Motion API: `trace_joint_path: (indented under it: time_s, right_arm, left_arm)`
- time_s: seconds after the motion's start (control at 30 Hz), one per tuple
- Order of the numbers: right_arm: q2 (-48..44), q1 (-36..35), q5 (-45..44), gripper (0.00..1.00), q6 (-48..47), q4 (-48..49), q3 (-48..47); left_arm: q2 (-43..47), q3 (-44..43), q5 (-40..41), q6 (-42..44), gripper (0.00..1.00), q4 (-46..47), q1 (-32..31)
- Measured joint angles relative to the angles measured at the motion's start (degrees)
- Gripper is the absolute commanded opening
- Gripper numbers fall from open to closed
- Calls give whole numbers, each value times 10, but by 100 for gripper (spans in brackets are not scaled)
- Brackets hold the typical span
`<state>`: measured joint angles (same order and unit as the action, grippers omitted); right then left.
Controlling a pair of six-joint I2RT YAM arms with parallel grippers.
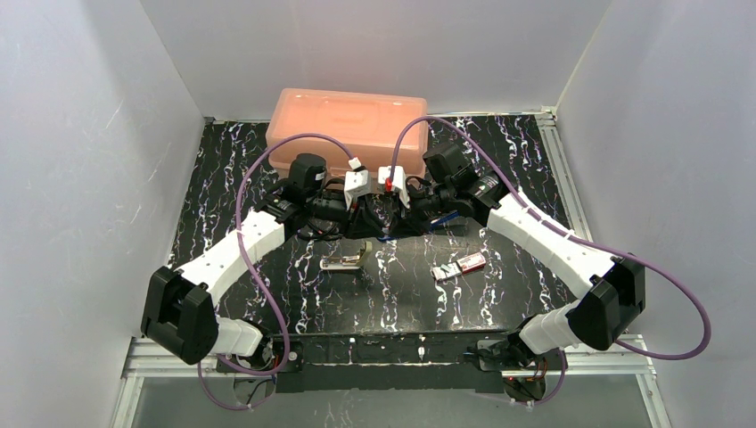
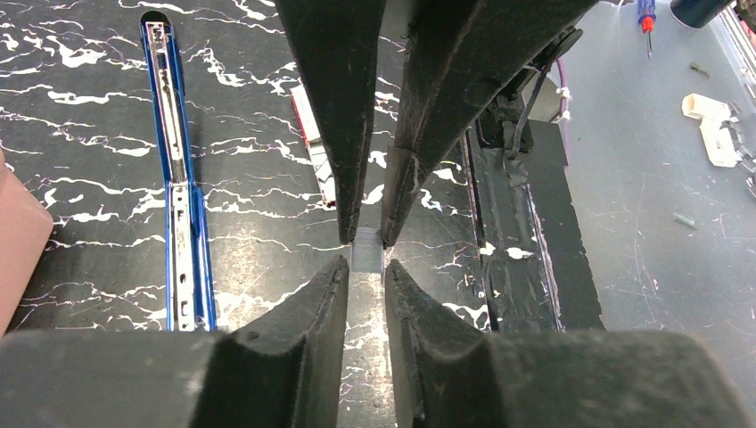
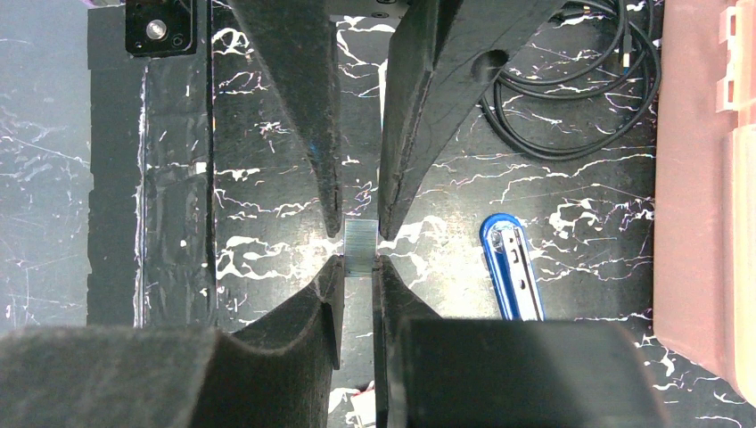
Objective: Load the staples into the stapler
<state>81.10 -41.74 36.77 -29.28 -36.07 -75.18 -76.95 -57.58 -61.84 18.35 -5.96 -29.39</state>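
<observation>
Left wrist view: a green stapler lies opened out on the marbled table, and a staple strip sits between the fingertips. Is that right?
Not quite: the stapler is blue, not green, as the left wrist view shows. It does lie opened out on the table, with the staple strip between the fingertips.

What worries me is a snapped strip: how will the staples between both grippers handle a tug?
The staple strip looks small and thin, so probably light. Being a ribbed row of silvery staples, it is likely stiff but brittle; opposing pulls from the right gripper and left gripper could snap it.
</observation>
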Motion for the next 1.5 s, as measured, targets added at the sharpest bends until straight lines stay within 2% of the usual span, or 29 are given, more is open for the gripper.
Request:
trace_joint_path:
  time_s: [0.17,0.23,0.43,0.53,0.77,1.03,1.17,1.33,1.5]
  right_arm:
    - [0,0,0,23,0,-2,0]
    - [0,0,-1,27,0,-2,0]
    - [0,1,-3,56,-2,-2,0]
    - [0,1,-10,64,-10,-4,0]
    - [-7,1,-41,66,-36,-26,0]
    - [-43,5,-67,66,-57,-30,38]
    - [-43,7,-72,65,-62,-25,61]
    - [-45,12,-73,64,-68,-8,103]
    - [-49,23,-75,64,-71,9,141]
  left_arm:
    - [-4,0,2,-4,2,2,0]
    - [-4,0,2,-6,0,3,0]
    - [-4,0,11,-9,0,3,0]
    - [-4,0,15,3,0,-5,0]
    - [15,0,20,58,0,-69,23]
    - [90,1,17,152,0,-161,140]
    - [122,30,21,228,0,-198,153]
    - [105,88,35,313,0,-226,153]
    - [51,100,56,386,0,-240,153]
